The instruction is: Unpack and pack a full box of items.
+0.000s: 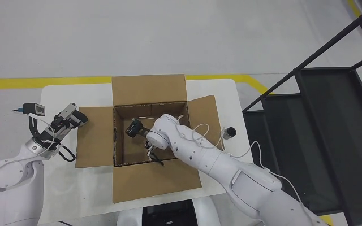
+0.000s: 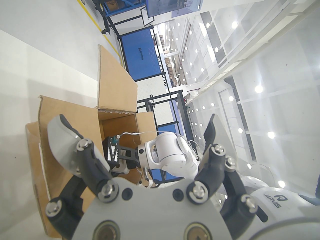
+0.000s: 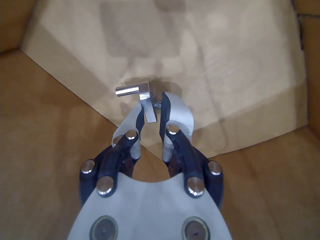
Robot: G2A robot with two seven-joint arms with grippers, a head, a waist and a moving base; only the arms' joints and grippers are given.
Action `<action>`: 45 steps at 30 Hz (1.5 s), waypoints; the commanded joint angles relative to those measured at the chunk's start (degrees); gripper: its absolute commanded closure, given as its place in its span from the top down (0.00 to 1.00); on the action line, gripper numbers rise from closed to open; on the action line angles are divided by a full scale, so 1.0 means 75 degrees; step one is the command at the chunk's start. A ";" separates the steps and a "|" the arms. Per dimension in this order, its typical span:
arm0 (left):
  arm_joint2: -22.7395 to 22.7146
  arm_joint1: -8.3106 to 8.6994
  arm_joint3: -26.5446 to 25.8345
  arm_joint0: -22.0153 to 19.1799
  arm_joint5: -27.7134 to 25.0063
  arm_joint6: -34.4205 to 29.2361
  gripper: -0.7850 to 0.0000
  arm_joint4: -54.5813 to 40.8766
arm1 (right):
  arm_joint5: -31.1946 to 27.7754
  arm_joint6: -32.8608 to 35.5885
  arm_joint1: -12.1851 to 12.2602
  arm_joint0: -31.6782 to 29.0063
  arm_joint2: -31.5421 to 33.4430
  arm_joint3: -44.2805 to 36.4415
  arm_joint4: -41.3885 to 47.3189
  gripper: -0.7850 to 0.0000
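Inside the carton, the right gripper (image 3: pixel 152 106) pinches a small metal part (image 3: pixel 145 93) at its fingertips, jaws drawn narrow around the part's flat bar. The bar's long axis runs back along the fingers, and a short round peg juts sideways past one tip. Straight beyond the tips lies the floor of the cardboard box (image 3: pixel 212 51), close to the part, though whether the two touch cannot be told. The box walls rise on either side. The coming move, whether a lift out or a set-down, looks to turn on that short gap straight ahead. Farther off, outside the box past a side flap, the left gripper (image 2: pixel 133 122) hangs spread wide, holding nothing, well apart from the part
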 commanded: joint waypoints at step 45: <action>0.0000 0.0000 0.0000 0.0000 0.0000 0.0000 1.00 0.0000 | -0.1804 -0.3728 0.1941 -0.8640 0.9189 -0.8165 0.5239 0.00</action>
